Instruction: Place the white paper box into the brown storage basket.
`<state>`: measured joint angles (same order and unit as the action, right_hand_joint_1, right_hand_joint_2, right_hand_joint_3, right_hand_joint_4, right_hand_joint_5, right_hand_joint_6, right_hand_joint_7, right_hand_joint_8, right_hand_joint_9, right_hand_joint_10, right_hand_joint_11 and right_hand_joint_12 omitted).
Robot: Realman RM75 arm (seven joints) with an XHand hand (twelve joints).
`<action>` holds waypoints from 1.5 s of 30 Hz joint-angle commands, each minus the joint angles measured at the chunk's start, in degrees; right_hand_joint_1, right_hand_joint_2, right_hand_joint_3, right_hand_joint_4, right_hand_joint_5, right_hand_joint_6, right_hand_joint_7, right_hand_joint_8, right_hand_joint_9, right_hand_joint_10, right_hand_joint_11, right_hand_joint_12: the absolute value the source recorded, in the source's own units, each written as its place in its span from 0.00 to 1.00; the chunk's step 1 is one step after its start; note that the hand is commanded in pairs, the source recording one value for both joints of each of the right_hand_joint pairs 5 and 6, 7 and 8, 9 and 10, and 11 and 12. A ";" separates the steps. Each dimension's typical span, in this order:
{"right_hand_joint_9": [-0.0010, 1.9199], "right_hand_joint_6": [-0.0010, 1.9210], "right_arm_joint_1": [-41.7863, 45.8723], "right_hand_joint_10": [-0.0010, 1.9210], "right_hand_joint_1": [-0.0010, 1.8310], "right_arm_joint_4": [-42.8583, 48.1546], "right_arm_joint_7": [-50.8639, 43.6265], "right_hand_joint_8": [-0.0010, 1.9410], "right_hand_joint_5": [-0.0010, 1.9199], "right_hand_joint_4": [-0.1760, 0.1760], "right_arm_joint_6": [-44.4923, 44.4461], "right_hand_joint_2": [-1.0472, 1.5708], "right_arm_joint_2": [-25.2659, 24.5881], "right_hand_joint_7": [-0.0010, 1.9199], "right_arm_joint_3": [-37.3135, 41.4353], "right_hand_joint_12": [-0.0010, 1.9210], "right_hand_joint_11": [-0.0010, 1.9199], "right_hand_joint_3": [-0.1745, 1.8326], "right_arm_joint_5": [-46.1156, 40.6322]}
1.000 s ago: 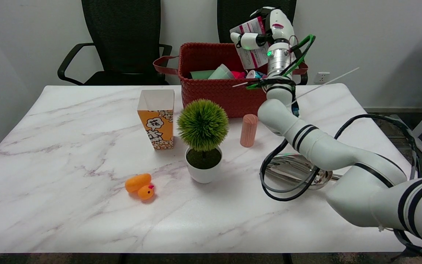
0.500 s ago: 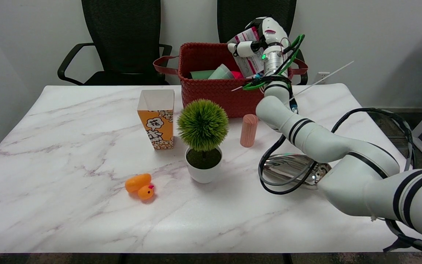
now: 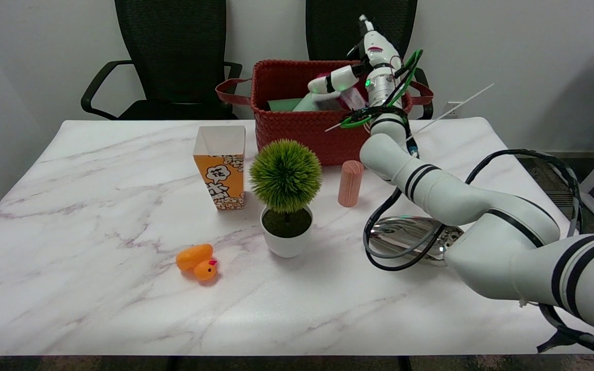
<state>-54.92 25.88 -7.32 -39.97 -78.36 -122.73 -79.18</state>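
Right hand (image 3: pixel 364 72) over the brown storage basket (image 3: pixel 297 131), fingers (image 3: pixel 328 82) apart, white paper box (image 3: pixel 346 98) just below them inside, looks like release step done, so next up: lifting clear.

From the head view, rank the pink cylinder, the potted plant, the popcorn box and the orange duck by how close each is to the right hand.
Right hand is over the basket.
1. Pink cylinder, just in front of the basket.
2. Potted plant, mid-table.
3. Popcorn box, left of the plant.
4. Orange duck, nearer the table's front.
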 commanded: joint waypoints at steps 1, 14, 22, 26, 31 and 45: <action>0.27 0.00 0.93 0.27 0.57 2.42 -0.28 0.29 0.00 0.50 2.77 0.29 0.26 0.29 0.64 0.27 0.27 0.19 -0.23; 0.13 0.00 12.88 0.13 0.54 27.60 -11.71 0.17 0.00 0.50 -6.20 0.30 6.95 0.17 4.32 0.05 0.05 0.06 -7.73; 0.15 0.00 26.19 0.15 0.54 47.62 -11.50 0.17 0.00 0.50 -22.59 0.34 10.81 0.17 6.07 0.07 0.07 0.07 -7.91; 0.15 0.00 31.95 0.15 0.54 55.19 -11.27 0.16 0.00 0.50 -28.94 0.36 11.75 0.16 5.83 0.07 0.07 0.11 -6.93; 0.15 0.00 37.22 0.15 0.56 60.01 -11.26 0.16 0.00 0.50 -34.06 0.39 11.93 0.16 5.46 0.07 0.07 0.17 -3.64; 0.18 0.00 46.85 0.18 0.56 64.64 -11.66 0.17 0.00 0.50 -45.39 0.42 11.61 0.17 2.61 0.18 0.18 0.24 2.01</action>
<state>-21.89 77.92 -17.79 -69.38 -68.31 -118.09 -82.30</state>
